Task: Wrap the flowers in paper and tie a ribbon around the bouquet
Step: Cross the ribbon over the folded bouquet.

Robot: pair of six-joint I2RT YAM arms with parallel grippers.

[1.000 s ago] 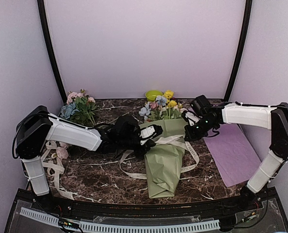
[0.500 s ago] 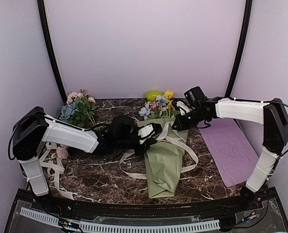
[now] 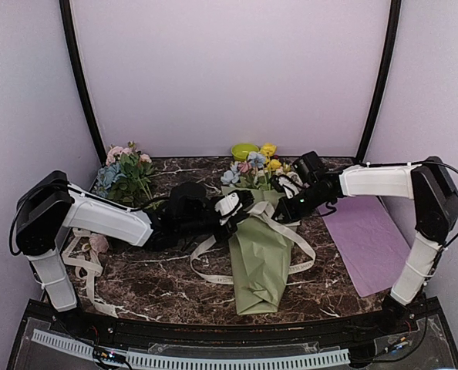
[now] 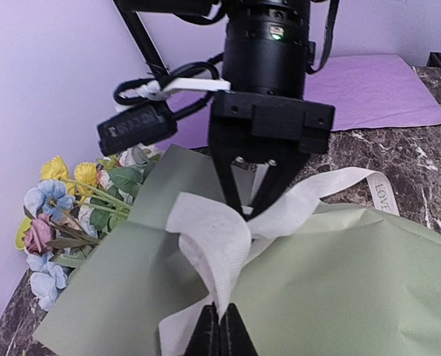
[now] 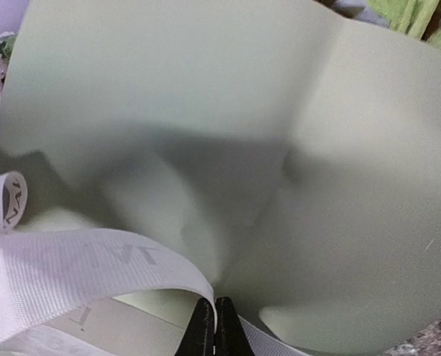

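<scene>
Clearly past the wrapping stage. The bouquet lies mid-table on the dark marble table, narrow end toward the arm bases and wide end toward the back wall. The flowers, with yellow, blue and pink heads, stick out of the wide end. The paper, sage-green, is rolled into a cone around them. No peach-tan sheet shows anywhere.

The ribbon crosses over the cone near its wide end. Slack loops trail onto the table on both sides.

Left gripper: fingers clenched, ribbon rising straight out from between them. Right gripper: fingers closed to a point on the ribbon at the crossing, facing the left one. In the right wrist view the band ends at the closed tips, which agrees.

Judgement: wrap done, tying under way. The strands look crossed or half-looped, with no finished knot or bow. Drawing tight and completing the tie are left.

Hard to make out:
- Whether the ribbon passes under the cone, since the paper hides it.
- Whether the crossing is a true knot or a mere overlap.
- The stems, hidden inside the cone.
- The right wrist view, filled with paper and soft in focus.

Off to the sides are a flat purple sheet at right and a loose leafy cluster at back left.
</scene>
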